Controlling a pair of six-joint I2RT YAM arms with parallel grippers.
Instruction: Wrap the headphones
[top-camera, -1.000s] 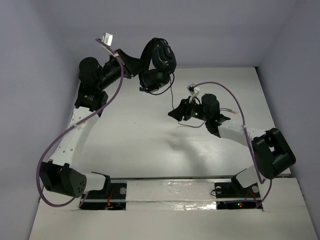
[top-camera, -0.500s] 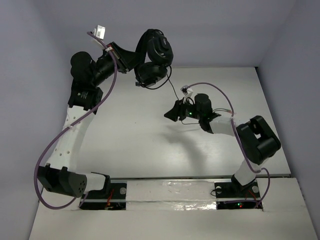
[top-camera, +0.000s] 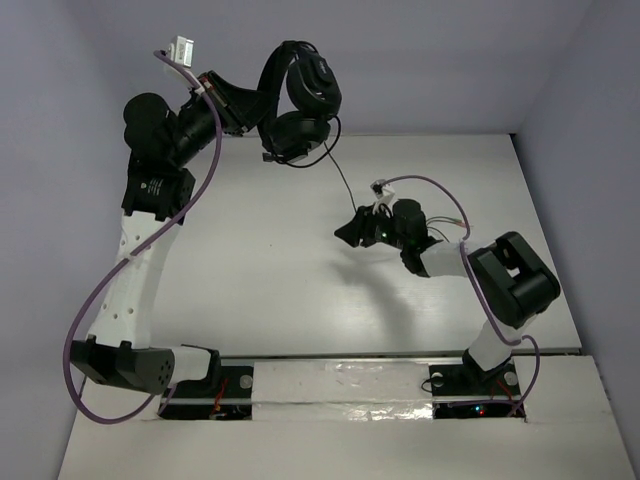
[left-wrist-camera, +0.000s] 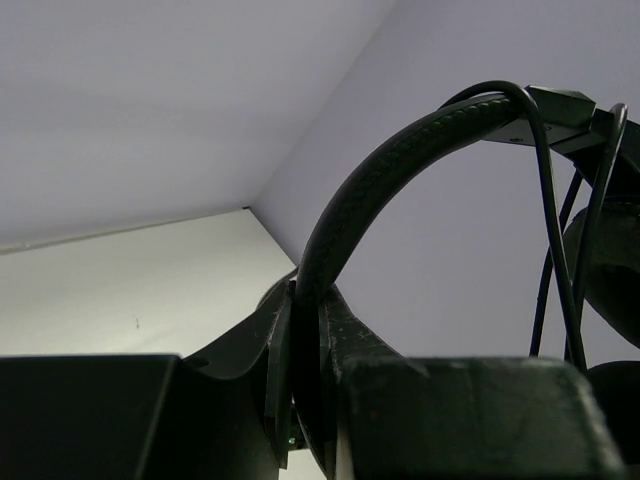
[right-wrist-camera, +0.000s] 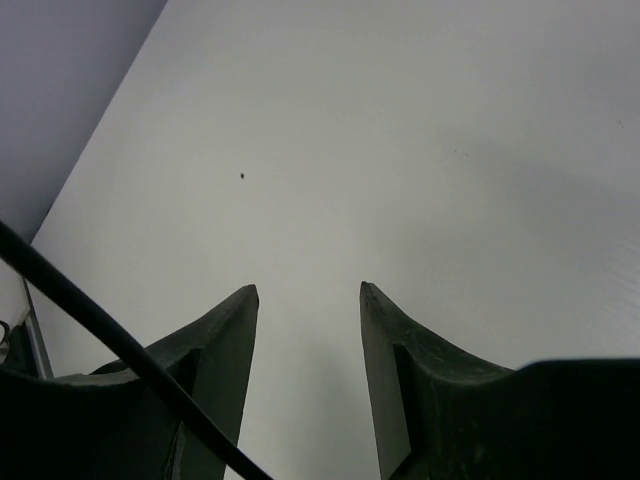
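Note:
The black headphones (top-camera: 303, 98) hang in the air at the back of the table, with the two earcups stacked. My left gripper (top-camera: 245, 105) is shut on the curved headband (left-wrist-camera: 400, 160), which is clamped between the jaws (left-wrist-camera: 310, 330). The thin black cable (left-wrist-camera: 545, 200) loops over the headband near the earcup. In the top view the cable (top-camera: 343, 185) runs down to my right gripper (top-camera: 350, 230). The right gripper (right-wrist-camera: 305, 290) is open with nothing between its jaws. The cable (right-wrist-camera: 100, 330) crosses outside its left finger.
The white table (top-camera: 260, 270) is walled by pale lilac panels at the back and sides. Purple robot cables (top-camera: 200, 170) run along both arms. The right arm's elbow (top-camera: 515, 280) is folded near the table's right side.
My left arm has lifted the headphones up and to the left, toward the back wall. The right gripper stays near the table's middle while its elbow has swung inward.

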